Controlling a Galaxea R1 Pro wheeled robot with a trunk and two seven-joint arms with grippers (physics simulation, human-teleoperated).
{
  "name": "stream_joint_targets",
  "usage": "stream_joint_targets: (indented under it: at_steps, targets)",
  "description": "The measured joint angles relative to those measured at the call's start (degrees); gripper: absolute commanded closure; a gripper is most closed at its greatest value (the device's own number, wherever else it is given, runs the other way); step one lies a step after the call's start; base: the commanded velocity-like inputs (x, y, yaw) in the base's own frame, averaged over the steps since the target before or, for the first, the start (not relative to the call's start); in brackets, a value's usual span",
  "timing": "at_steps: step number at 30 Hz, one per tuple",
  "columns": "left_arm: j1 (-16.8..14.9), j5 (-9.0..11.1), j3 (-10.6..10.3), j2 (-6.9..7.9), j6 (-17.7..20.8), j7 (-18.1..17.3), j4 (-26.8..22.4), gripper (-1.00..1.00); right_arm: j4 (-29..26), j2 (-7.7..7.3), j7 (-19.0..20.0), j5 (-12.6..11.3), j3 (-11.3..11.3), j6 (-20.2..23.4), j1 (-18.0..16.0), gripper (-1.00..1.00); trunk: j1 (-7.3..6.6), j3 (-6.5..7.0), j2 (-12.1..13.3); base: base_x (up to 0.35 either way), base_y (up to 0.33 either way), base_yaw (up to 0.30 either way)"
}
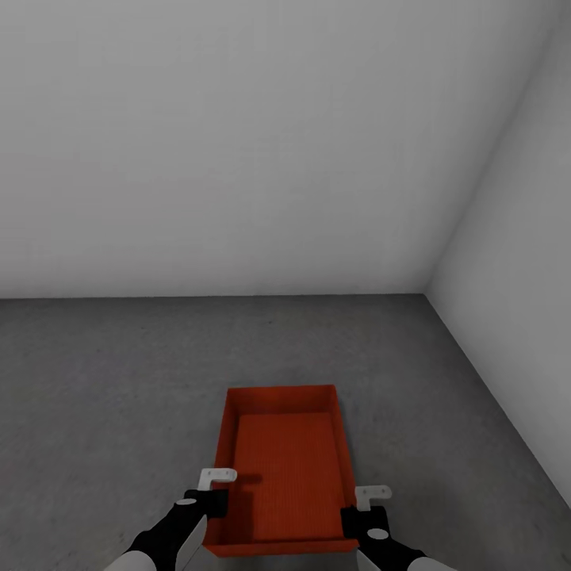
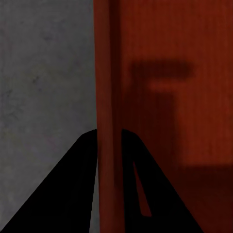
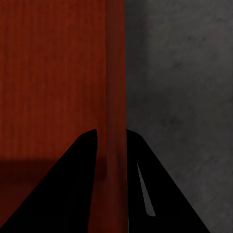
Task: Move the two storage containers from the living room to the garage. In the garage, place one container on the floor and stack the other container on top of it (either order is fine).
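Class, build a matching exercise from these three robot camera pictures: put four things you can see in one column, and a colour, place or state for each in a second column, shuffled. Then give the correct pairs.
Column one:
1. storage container
2. floor
3. left gripper
4. right gripper

Column two:
A. dark grey, mottled
B. red-orange, open top, nothing inside
C. fingers astride the container's right side wall
D. fingers astride the container's left side wall

Pairs: 1-B, 2-A, 3-D, 4-C
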Motion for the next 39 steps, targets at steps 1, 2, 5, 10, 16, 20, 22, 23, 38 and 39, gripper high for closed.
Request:
stream_joint_targets:
  at_steps: [1,2,5,10,16,20,22,23,38,39]
  targets:
    - [0.0,0.0,0.0,0.01,0.0,0.0,0.0,-1.00,0.0,0.00,0.0,0.0,0.0,0.0,0.0,-1.00,0.00,0.00,0.0,0.000,0.000,0.000]
    - [0.0,0.2,0.3,0.39,0.0,0.1,0.2,-1.00,-2.7,-1.15,-3.8,0.7,-0.6,-0.9,0.0,-1.00,0.00,0.00,0.0,0.000,0.000,0.000]
    - [0.0,-0.3,0.5,1.24,0.1,0.4,0.5,-1.00,0.0,-1.95,-4.8,0.5,-1.3,-1.0,0.0,-1.00,0.00,0.00,0.0,0.000,0.000,0.000]
    - [0.0,-0.4,0.6,1.24,0.2,0.5,0.6,-1.00,0.0,-1.93,-4.9,0.5,-1.4,-0.6,0.0,-1.00,0.00,0.00,0.0,0.000,0.000,0.000]
    - [0.0,-0.4,0.5,1.25,0.2,0.5,0.6,-1.00,0.0,-1.93,-4.8,0.4,-1.4,-0.6,0.0,-1.00,0.00,0.00,0.0,0.000,0.000,0.000]
    - [0.0,-0.4,0.5,1.25,0.2,0.5,0.6,-1.00,0.0,-1.93,-4.8,0.4,-1.4,-0.7,0.0,-1.00,0.00,0.00,0.0,0.000,0.000,0.000]
    - [0.0,-0.4,0.5,1.25,0.1,0.5,0.6,-1.00,0.0,-1.93,-4.8,0.4,-1.4,-0.7,0.0,-1.00,0.00,0.00,0.0,0.000,0.000,0.000]
    - [0.0,-0.4,0.5,1.25,0.1,0.5,0.6,-1.00,0.0,-1.93,-4.8,0.4,-1.4,-0.7,0.0,-1.00,0.00,0.00,0.0,0.000,0.000,0.000]
    - [0.0,-0.5,0.4,1.16,0.2,0.3,0.2,-1.00,0.0,-1.93,-4.9,0.5,-1.4,-0.7,0.0,-1.00,0.00,0.00,0.0,0.000,0.000,0.000]
    - [0.0,-0.5,0.4,1.16,0.2,0.3,0.2,-1.00,0.0,-1.93,-4.9,0.4,-1.4,-0.7,0.0,-1.00,0.00,0.00,0.0,0.000,0.000,0.000]
